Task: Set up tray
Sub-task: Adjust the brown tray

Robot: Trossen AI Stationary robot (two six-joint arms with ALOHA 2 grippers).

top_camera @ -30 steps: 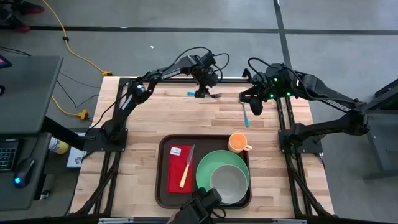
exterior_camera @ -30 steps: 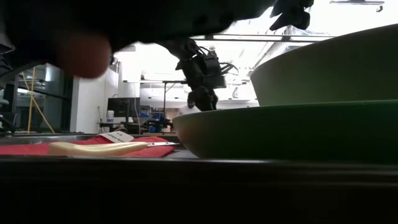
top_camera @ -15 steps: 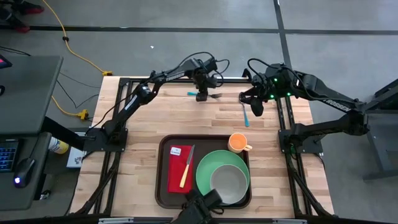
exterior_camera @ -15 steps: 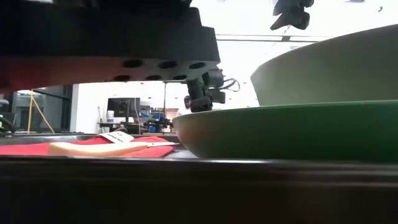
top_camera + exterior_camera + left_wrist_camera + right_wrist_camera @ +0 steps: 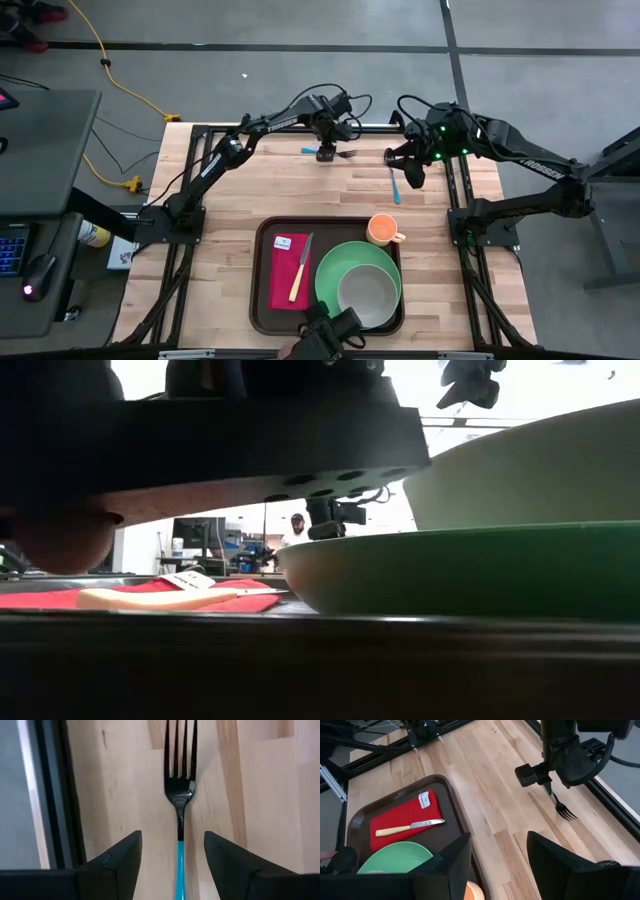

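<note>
While the right gripper [image 5: 410, 172] waits spread above the table, the left gripper [image 5: 172, 862] straddles a blue-handled fork [image 5: 179, 795], jaws apart, far from the tray [image 5: 262, 290].

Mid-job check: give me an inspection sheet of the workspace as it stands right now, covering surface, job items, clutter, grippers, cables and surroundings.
Surface: wooden table, bare at the left.
Job's things: tray at the near edge holds a red napkin with a knife on it, and a green plate carrying a bowl. Orange cup at the tray's far right corner. Fork and blue spoon lie on the table at the far edge.
Clutter: nothing seen.
Grippers: left gripper open, straddling the fork's blue handle. Right gripper open, empty, above the spoon.
Cables: yellow cord on the floor.
Surroundings: a person far behind in the low view.
</note>
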